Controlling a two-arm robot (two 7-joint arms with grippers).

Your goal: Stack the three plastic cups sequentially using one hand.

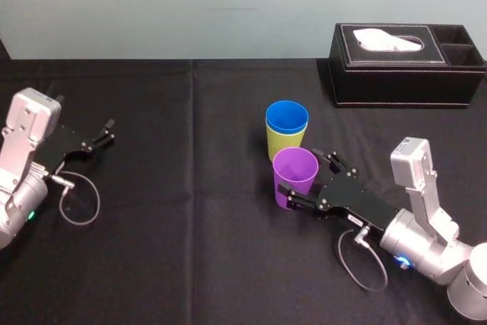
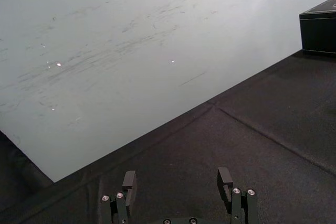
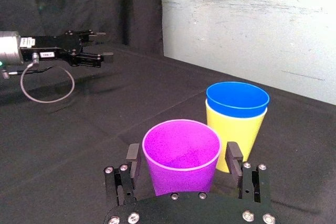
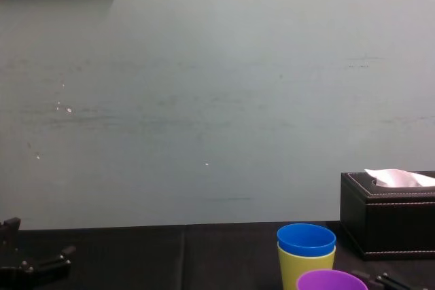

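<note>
Three smooth tapered plastic cups stand upright on the black cloth-covered surface (image 1: 190, 264). All three are to the robot's left of the black stitched tissue box (image 1: 403, 74) and nearer the robot than it is. Two of them are nested: the blue plastic cup (image 1: 287, 118) sits inside the lime-yellow plastic cup (image 1: 281, 148), with its rim riding just above the yellow rim. The third, the purple plastic cup (image 1: 294, 176), stands alone and empty. It is just beside that pair and farther from the tissue box than they are; I cannot tell whether it touches them.

The right pincer (image 1: 312, 180) lies low at the purple cup, reaching in from the robot's side of the tissue box. Its two fingers (image 3: 133, 156) are spread, one on each side of the cup's lower body. In the right wrist view a slim gap shows at each side, so they flank the cup without pinching it.

The tissue box stands at the back of the surface, against the pale wall (image 1: 190, 5), with one white tissue (image 1: 388, 39) poking from its top.

The left pincer (image 1: 106, 133) is well apart from the tissue box, far across the surface on the robot's left. Its two fingers are spread with nothing between them.
</note>
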